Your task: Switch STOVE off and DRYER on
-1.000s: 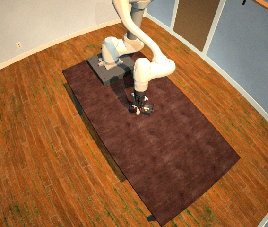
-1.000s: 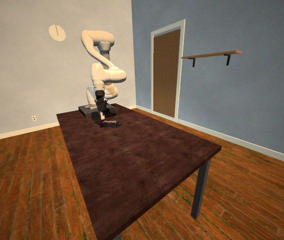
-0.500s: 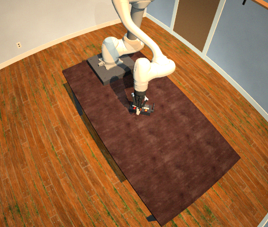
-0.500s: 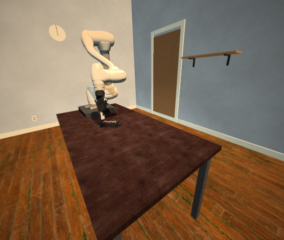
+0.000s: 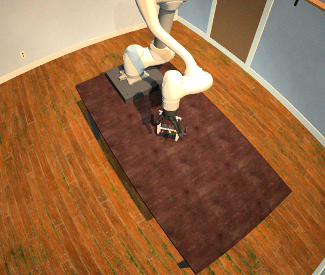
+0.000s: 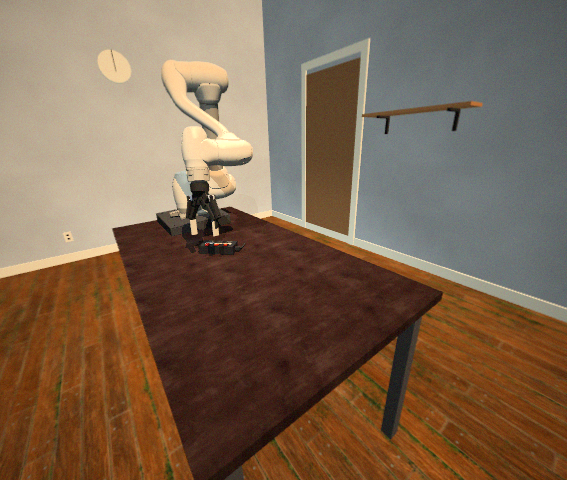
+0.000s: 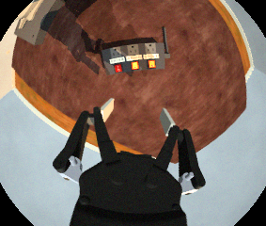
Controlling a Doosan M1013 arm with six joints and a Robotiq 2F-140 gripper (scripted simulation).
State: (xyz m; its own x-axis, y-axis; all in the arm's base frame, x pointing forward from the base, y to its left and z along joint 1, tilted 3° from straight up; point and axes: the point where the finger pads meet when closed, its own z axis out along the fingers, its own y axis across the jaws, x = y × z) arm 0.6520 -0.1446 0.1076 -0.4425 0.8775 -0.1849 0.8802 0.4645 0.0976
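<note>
The power strip (image 7: 134,58) is a dark bar that lies flat on the brown table. It has three small switches in a row along its near edge, one red and two orange-red, with pale labels behind them. It also shows in the top view (image 5: 169,132) and in the exterior view (image 6: 217,247). My gripper (image 7: 137,108) hangs above the strip with its fingers spread wide and nothing between them. In the top view the gripper (image 5: 171,132) straddles the strip from above, and in the exterior view the gripper (image 6: 202,227) hovers clear of it.
The grey robot base plate (image 5: 134,84) sits on the table's far end, close behind the strip. The table edge (image 7: 52,113) runs well away from the strip on either side.
</note>
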